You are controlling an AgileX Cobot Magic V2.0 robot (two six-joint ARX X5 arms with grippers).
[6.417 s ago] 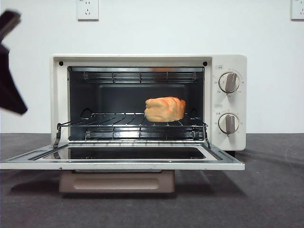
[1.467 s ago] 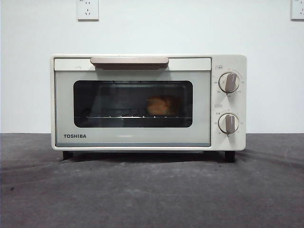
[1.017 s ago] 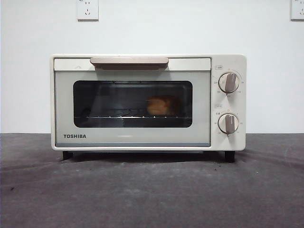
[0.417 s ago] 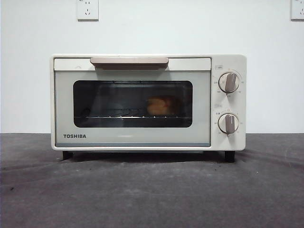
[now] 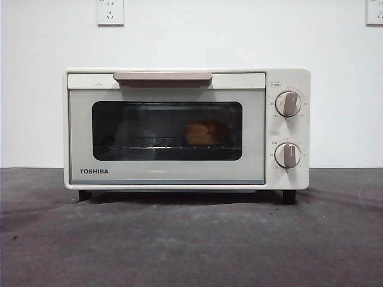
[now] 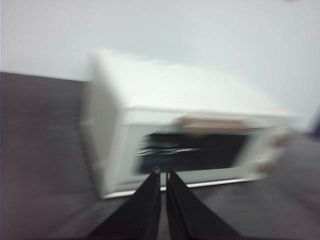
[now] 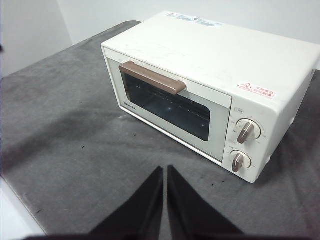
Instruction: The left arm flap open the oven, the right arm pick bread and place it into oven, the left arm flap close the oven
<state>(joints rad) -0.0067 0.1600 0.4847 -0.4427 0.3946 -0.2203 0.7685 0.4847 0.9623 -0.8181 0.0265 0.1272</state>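
The cream-white oven [image 5: 187, 128] stands with its glass door closed and its beige handle [image 5: 163, 77] at the top. Through the dark window the golden bread [image 5: 201, 133] rests on the wire rack, right of middle. Neither arm shows in the front view. In the blurred left wrist view my left gripper [image 6: 163, 173] is shut and empty, held back from the oven [image 6: 190, 130] on its left-hand side. My right gripper [image 7: 164, 169] is shut and empty too, raised above the cloth in front of the oven [image 7: 210, 85].
Two beige knobs [image 5: 289, 103] sit on the oven's right panel. A dark grey cloth [image 5: 191, 239] covers the table. A white wall with sockets [image 5: 111, 12] stands behind. The cloth's near edge [image 7: 15, 195] shows in the right wrist view.
The oven door, open 5.4 s ago with a dark arm at the left edge, is now closed and the arm has left the front view. Nothing differs in the front view over the last second.
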